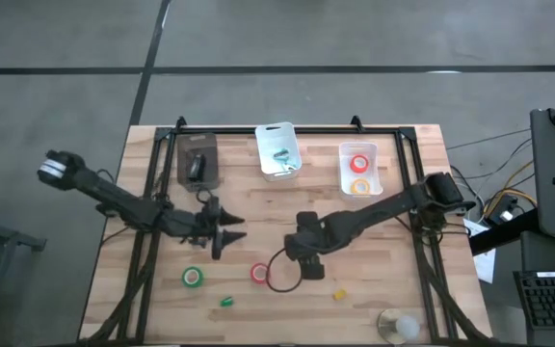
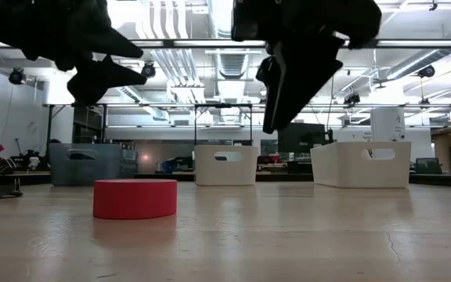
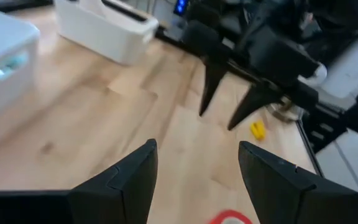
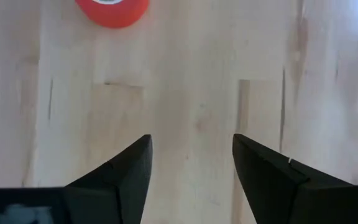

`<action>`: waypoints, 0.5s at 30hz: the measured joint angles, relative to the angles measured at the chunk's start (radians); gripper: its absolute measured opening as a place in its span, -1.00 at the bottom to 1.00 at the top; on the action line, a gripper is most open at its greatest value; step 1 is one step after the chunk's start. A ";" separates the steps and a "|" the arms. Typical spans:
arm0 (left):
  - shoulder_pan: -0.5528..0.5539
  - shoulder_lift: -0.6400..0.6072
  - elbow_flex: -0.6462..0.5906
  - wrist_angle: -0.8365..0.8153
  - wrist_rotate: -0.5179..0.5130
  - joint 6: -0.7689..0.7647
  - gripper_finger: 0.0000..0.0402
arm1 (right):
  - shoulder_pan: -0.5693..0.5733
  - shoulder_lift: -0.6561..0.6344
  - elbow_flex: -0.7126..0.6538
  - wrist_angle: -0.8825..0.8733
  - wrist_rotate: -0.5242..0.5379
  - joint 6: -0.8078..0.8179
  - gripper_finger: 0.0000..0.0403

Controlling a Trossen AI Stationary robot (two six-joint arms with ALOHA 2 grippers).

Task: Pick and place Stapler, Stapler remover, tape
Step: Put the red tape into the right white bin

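Overhead, the counts are set out as follows.

Tape rolls: four are seen in the high view. A green roll (image 1: 193, 278) lies at lower left of the table, a red roll (image 1: 260, 274) at lower centre, and a second red roll (image 1: 359, 163) and a yellow roll (image 1: 360, 187) are held in the white bin at upper right (image 1: 378, 154).

Bins: three are lined along the upper edge of the table (image 1: 133, 202): a dark bin (image 1: 183, 164) at upper left, a white middle bin (image 1: 262, 154), and the right white bin.

Bin contents: a dark object (image 1: 197, 167) is held in the dark bin and a teal item (image 1: 282, 154) in the middle bin; neither can be identified.

Small loose pieces: two are seen low on the table, one green (image 1: 226, 301), one yellow (image 1: 339, 294).

Left gripper (image 1: 227, 234): it is held left of centre, above the wood, fingers (image 3: 126, 180) parted wide, nothing between them.

Right gripper (image 1: 292, 275): it is held at centre, just right of the loose red roll, fingers (image 4: 129, 168) spread wide, only bare wood between them.
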 joint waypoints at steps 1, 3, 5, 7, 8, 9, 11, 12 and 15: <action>-0.011 0.028 0.013 0.000 0.000 -0.010 0.12 | 0.005 0.000 -0.016 0.021 -0.002 0.003 0.02; -0.028 0.085 0.037 -0.002 -0.001 -0.033 0.12 | 0.012 -0.003 -0.056 0.084 -0.001 0.004 -0.08; -0.041 0.140 0.068 -0.001 -0.001 -0.051 0.12 | 0.025 -0.009 -0.097 0.152 -0.001 0.005 -0.23; -0.048 0.194 0.106 -0.011 -0.002 -0.063 0.12 | 0.039 -0.015 -0.140 0.220 -0.001 0.005 -0.39; -0.049 0.219 0.129 -0.023 -0.001 -0.064 0.12 | 0.046 -0.015 -0.158 0.249 0.001 0.007 -0.49; -0.051 0.241 0.151 -0.043 -0.001 -0.064 0.12 | 0.054 -0.018 -0.178 0.279 0.004 0.009 -0.58; -0.052 0.286 0.204 -0.107 -0.002 -0.064 0.12 | 0.072 -0.026 -0.215 0.323 0.024 0.011 -0.77; -0.053 0.304 0.231 -0.142 -0.001 -0.062 0.12 | 0.080 -0.034 -0.233 0.341 0.032 0.011 -0.86; -0.054 0.350 0.301 -0.261 -0.004 -0.074 0.12 | 0.102 -0.083 -0.298 0.403 0.068 0.014 -0.93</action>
